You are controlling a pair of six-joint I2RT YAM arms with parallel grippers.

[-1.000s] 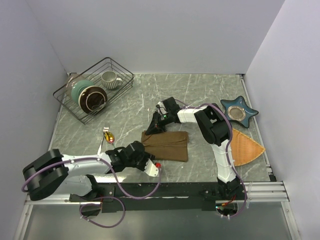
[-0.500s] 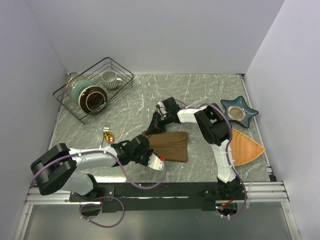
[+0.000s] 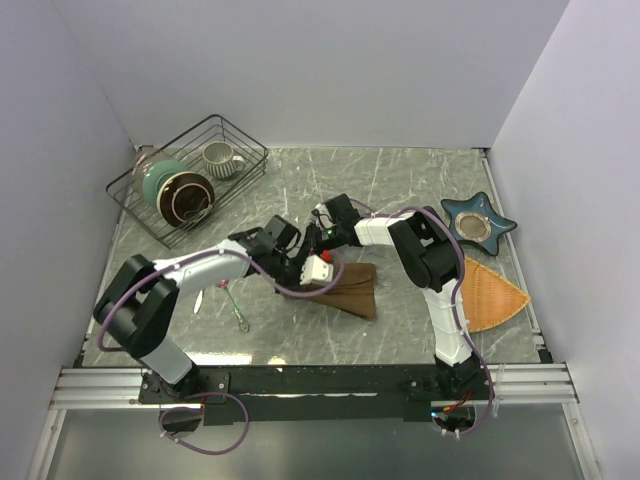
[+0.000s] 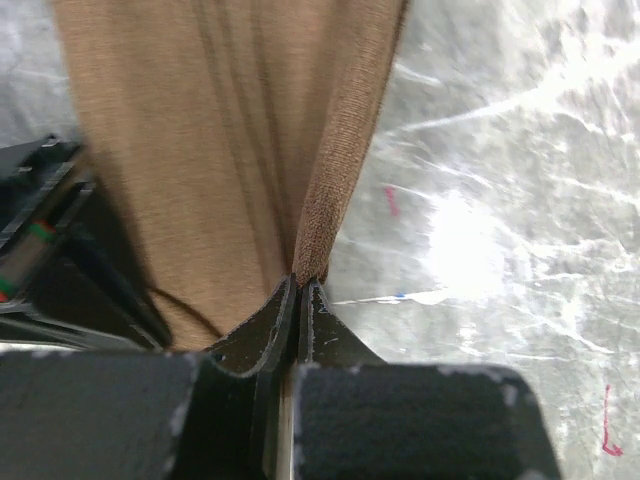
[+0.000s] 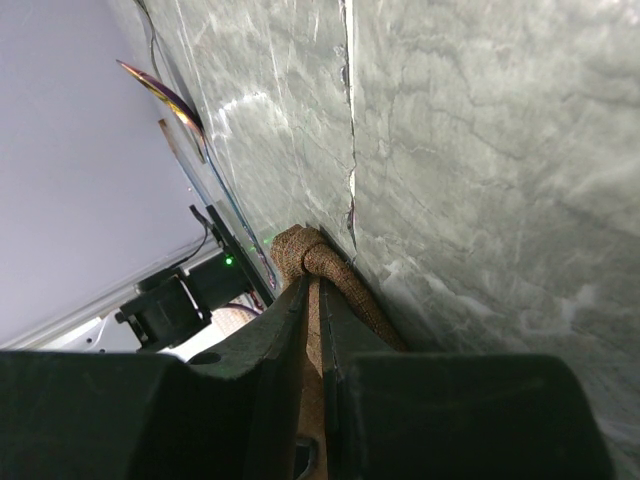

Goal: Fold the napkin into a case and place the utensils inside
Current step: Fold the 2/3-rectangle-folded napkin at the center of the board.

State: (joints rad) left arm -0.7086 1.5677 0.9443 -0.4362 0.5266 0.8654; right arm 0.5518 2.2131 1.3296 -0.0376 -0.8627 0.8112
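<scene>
The dark-brown napkin (image 3: 352, 287) lies mid-table, its left part lifted and bunched so that it looks like a wedge. My left gripper (image 3: 308, 279) is shut on its left edge. In the left wrist view the jaws (image 4: 303, 285) pinch a folded edge of the napkin (image 4: 230, 150), which hangs away from them. My right gripper (image 3: 312, 250) is shut on the far left corner; in its wrist view the cloth (image 5: 312, 258) bulges out past the fingertips (image 5: 312, 292). Slim utensils (image 3: 236, 307) lie left of the napkin, and a shiny spoon (image 5: 160, 90) shows far off.
A black wire basket (image 3: 232, 133) with a mug and bowls stands at the back left. A blue star-shaped dish (image 3: 478, 222) sits at the right, with an orange-tan woven fan mat (image 3: 492, 290) in front of it.
My left arm swung from the front-left up to the napkin, shut on its left edge and lifted it. The cloth went from a flat rectangle to a bunched wedge. The right gripper held still.
</scene>
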